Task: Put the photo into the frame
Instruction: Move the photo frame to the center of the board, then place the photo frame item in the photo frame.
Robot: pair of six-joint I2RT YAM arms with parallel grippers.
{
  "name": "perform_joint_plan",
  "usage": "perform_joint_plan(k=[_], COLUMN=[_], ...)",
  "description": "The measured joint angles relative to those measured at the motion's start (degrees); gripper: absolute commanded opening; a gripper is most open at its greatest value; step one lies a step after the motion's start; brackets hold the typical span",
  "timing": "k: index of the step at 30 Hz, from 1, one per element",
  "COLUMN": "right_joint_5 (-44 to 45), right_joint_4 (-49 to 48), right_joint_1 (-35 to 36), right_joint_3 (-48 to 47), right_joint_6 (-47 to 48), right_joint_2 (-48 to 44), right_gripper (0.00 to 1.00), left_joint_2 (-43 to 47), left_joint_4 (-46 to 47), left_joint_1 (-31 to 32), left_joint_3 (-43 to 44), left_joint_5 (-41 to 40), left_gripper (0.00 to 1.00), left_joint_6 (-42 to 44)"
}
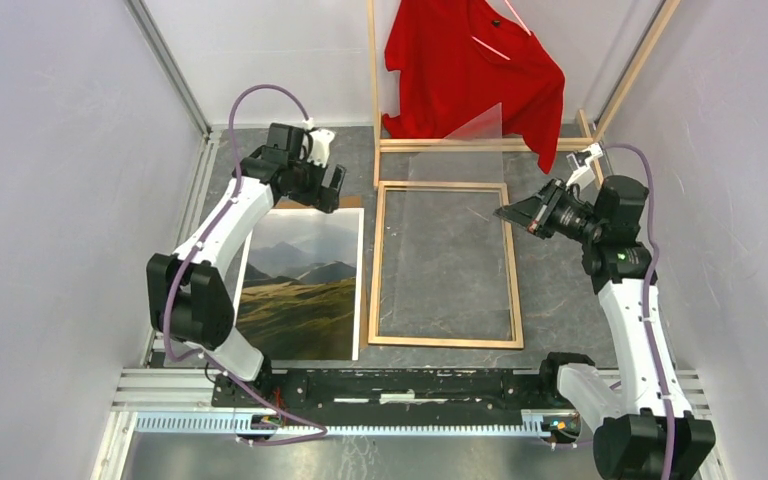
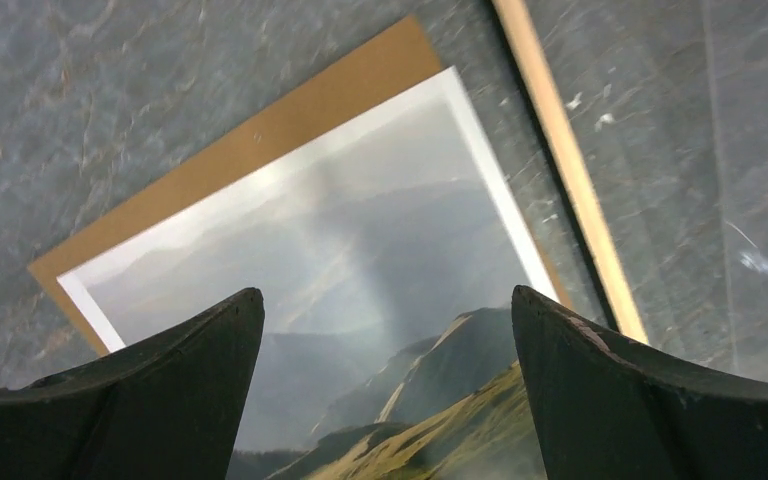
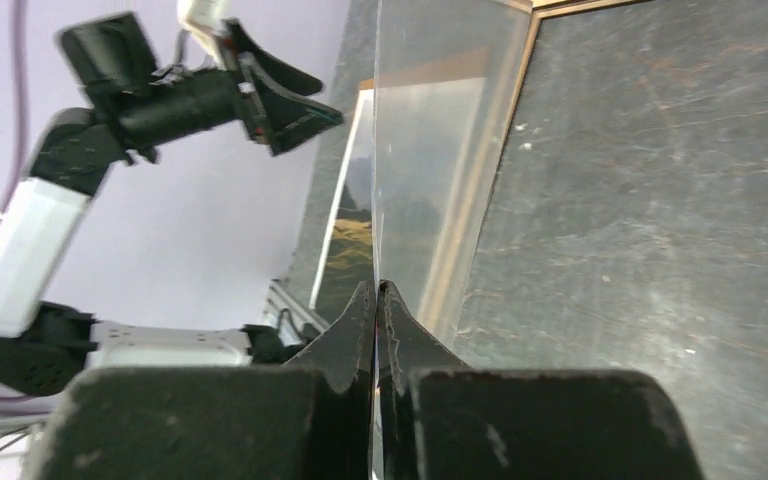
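Observation:
The photo (image 1: 305, 285), a mountain landscape with a white border, lies face up on the left of the table, on a brown backing board (image 1: 290, 203). To its right the frame (image 1: 375, 265) lies flat, light wood side up. My left gripper (image 1: 330, 188) hovers open over the photo's far edge with nothing between its fingers; its wrist view shows the photo (image 2: 360, 230) and board (image 2: 260, 130) below the gripper (image 2: 385, 300). My right gripper (image 1: 508, 212) is shut on a clear pane (image 3: 430, 150), held tilted up over the frame's far right.
A wooden clothes rack (image 1: 480, 145) with a red shirt (image 1: 475, 60) stands at the back, just beyond the frame. Grey walls close in on both sides. A metal rail (image 1: 390, 385) carrying the arm bases runs along the near edge.

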State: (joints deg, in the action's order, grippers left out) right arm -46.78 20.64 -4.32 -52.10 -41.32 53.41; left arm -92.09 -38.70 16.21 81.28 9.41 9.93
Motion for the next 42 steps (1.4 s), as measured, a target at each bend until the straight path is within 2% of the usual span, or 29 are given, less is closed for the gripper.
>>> perform_joint_plan(k=[7, 12, 17, 22, 30, 42], right_joint_5=[-4.2, -4.4, -3.5, 0.3, 6.4, 13.1], right_joint_4=[-8.7, -12.9, -12.3, -6.3, -2.0, 0.3], right_joint_1=[1.1, 1.3, 1.3, 1.3, 1.3, 0.6], right_joint_3=[2.8, 8.0, 14.7, 15.6, 15.6, 14.8], right_joint_6=[-9.7, -11.1, -6.0, 2.7, 11.6, 16.3], right_joint_2=[-0.2, -0.5, 4.4, 10.5, 11.7, 11.6], right_gripper=[0.00, 0.00, 0.00, 0.00, 0.00, 0.00], left_joint_2=[0.1, 0.1, 0.1, 0.1, 0.1, 0.1], left_joint_4=[1.9, 2.5, 3.4, 3.8, 4.2, 4.2], left_joint_1=[-1.9, -1.9, -1.9, -1.9, -1.9, -1.9], left_joint_3=[-9.0, -12.4, -13.4, -13.8, -15.0, -16.0], left_joint_5=[-3.4, -5.1, -6.6, -7.2, -7.4, -7.3], left_gripper=[1.00, 1.00, 1.00, 1.00, 1.00, 1.00], left_joint_6=[0.0, 0.0, 0.0, 0.0, 0.0, 0.0])
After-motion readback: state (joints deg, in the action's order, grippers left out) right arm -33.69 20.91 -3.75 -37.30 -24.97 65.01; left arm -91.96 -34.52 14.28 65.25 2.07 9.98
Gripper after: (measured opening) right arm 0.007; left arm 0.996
